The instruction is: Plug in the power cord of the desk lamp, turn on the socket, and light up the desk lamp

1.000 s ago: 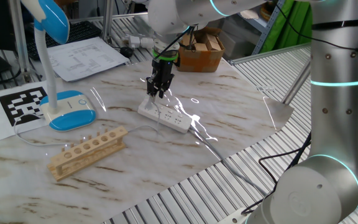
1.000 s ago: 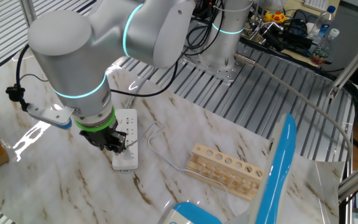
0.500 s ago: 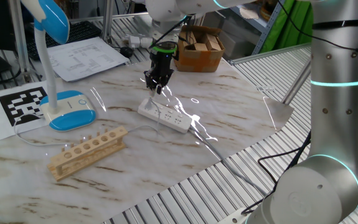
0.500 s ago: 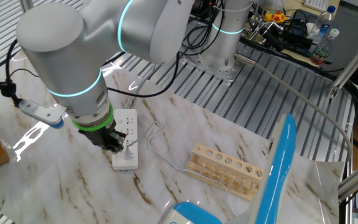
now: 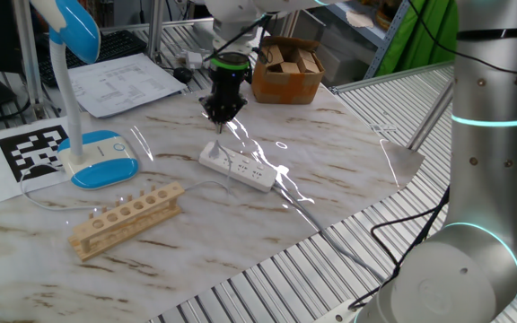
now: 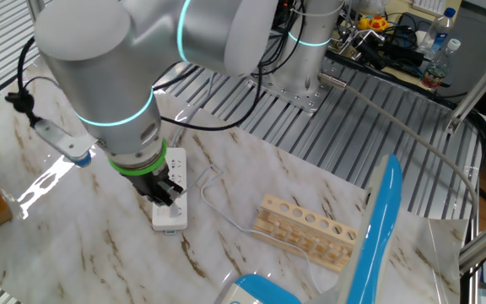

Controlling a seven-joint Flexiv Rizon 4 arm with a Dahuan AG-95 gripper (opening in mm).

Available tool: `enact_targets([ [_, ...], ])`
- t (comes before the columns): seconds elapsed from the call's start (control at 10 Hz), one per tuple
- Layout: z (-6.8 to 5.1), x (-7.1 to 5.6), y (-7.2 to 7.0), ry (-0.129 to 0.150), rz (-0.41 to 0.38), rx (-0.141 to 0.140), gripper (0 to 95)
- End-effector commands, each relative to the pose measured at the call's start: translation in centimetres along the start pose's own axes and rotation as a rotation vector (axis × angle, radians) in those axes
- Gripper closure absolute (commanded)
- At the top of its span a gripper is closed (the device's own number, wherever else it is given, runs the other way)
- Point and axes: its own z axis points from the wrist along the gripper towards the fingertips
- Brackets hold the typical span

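The white socket (image 5: 237, 168) lies flat on the marble table, its end showing below the arm as socket (image 6: 169, 221) in the other fixed view. At its left end a small plug (image 5: 217, 149) stands on it. The thin power cord (image 5: 206, 187) trails from there toward the desk lamp (image 5: 102, 160), whose blue head (image 5: 73, 24) is at top left; the power cord (image 6: 218, 207) loops beside the strip. My gripper (image 5: 223, 115) hangs just above the strip's left end, shut and empty. In the other fixed view the gripper (image 6: 167, 192) covers the plug.
A wooden rack (image 5: 127, 218) with round holes lies near the table's front, seen as rack (image 6: 305, 230) in the other view. A cardboard box (image 5: 285, 74) and papers (image 5: 128, 81) sit at the back. A printed marker sheet (image 5: 32, 149) lies left of the lamp.
The gripper has risen off the socket's left end, drifting slightly back, and its fingers have gone from open to shut with nothing in them. The plug stays at the strip.
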Motion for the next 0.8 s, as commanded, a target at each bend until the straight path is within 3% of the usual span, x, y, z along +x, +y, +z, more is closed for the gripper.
enact_targets([
  [0.1,-1.4,1.1,3.0,0.000,0.266,-0.007,95.0],
  [0.5,-1.6,3.1,7.3,-0.006,0.580,-0.006,95.0],
  [0.6,-1.1,3.6,8.7,0.002,0.669,-0.018,95.0],
  [0.8,-0.5,4.1,10.2,0.025,0.790,-0.054,95.0],
])
